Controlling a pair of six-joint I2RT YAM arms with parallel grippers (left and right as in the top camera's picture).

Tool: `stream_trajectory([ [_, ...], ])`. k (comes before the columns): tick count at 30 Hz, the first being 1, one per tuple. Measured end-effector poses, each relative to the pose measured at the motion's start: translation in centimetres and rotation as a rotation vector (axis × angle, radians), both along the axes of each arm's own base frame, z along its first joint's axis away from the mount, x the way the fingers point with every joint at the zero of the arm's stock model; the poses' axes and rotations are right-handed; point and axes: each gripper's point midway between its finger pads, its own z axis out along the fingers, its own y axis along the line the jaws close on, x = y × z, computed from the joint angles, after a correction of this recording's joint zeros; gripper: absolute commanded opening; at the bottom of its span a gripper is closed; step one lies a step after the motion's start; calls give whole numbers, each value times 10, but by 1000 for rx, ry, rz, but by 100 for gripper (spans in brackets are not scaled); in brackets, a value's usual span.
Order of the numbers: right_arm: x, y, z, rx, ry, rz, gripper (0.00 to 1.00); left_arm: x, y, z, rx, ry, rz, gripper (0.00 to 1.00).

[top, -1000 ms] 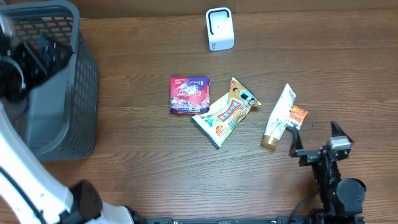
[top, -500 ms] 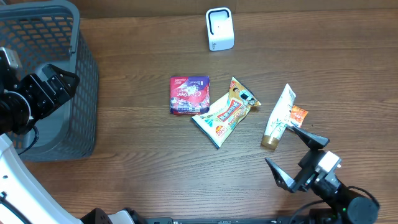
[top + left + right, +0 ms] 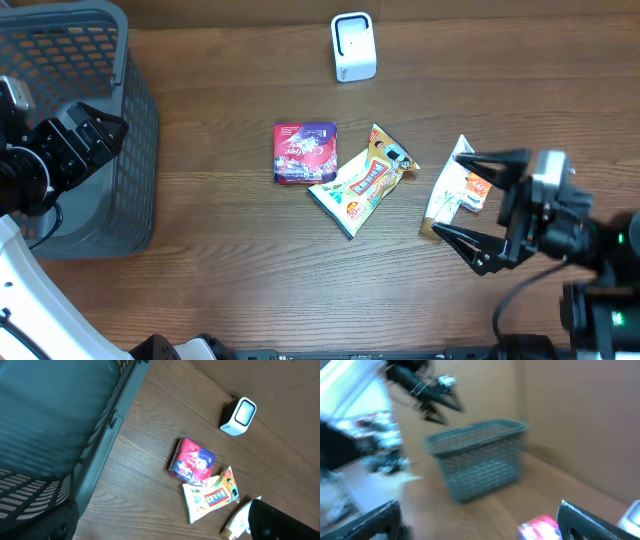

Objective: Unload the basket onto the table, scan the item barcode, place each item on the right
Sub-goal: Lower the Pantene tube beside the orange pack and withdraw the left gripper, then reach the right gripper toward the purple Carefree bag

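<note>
Tube (image 3: 443,200) near snack packet (image 3: 362,180), right hand (image 3: 481,205) over it wide apart, left hand (image 3: 98,142) likewise apart.

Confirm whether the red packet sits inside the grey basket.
No, the red packet lies on the wooden table, well clear of the grey basket.

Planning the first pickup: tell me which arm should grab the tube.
Right. The open right gripper is high above the table on the tube's side; the left gripper is far off over the basket.
</note>
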Motion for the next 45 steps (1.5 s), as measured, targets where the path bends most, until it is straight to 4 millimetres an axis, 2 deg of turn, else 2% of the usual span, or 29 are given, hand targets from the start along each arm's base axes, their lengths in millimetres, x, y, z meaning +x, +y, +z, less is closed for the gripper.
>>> stream_trajectory([
  [7, 32, 16, -9, 67, 240, 168, 100, 0, 0, 0, 0, -1, 0, 100],
  [16, 80, 46, -55, 117, 556, 145, 100, 0, 0, 0, 0, 0, 0, 100],
  [19, 96, 56, -76, 108, 667, 66, 100, 0, 0, 0, 0, 0, 0, 100],
  [22, 110, 64, -108, 48, 805, -89, 100, 0, 0, 0, 0, 0, 0, 100],
  [24, 115, 64, -131, -32, 891, -231, 100, 0, 0, 0, 0, 0, 0, 100],
  [28, 118, 54, -155, -204, 971, -462, 100, 0, 0, 0, 0, 0, 0, 100],
  [29, 118, 51, -156, -240, 972, -498, 100, 0, 0, 0, 0, 0, 0, 100],
  [32, 123, 52, -142, -241, 934, -515, 100, 0, 0, 0, 0, 0, 0, 100],
  [40, 125, 79, -101, -133, 832, -352, 100, 0, 0, 0, 0, 0, 0, 100],
  [43, 134, 80, -102, -95, 866, -384, 100, 0, 0, 0, 0, 1, 0, 100],
  [45, 144, 80, -114, -92, 904, -434, 100, 0, 0, 0, 0, 0, 0, 100],
])
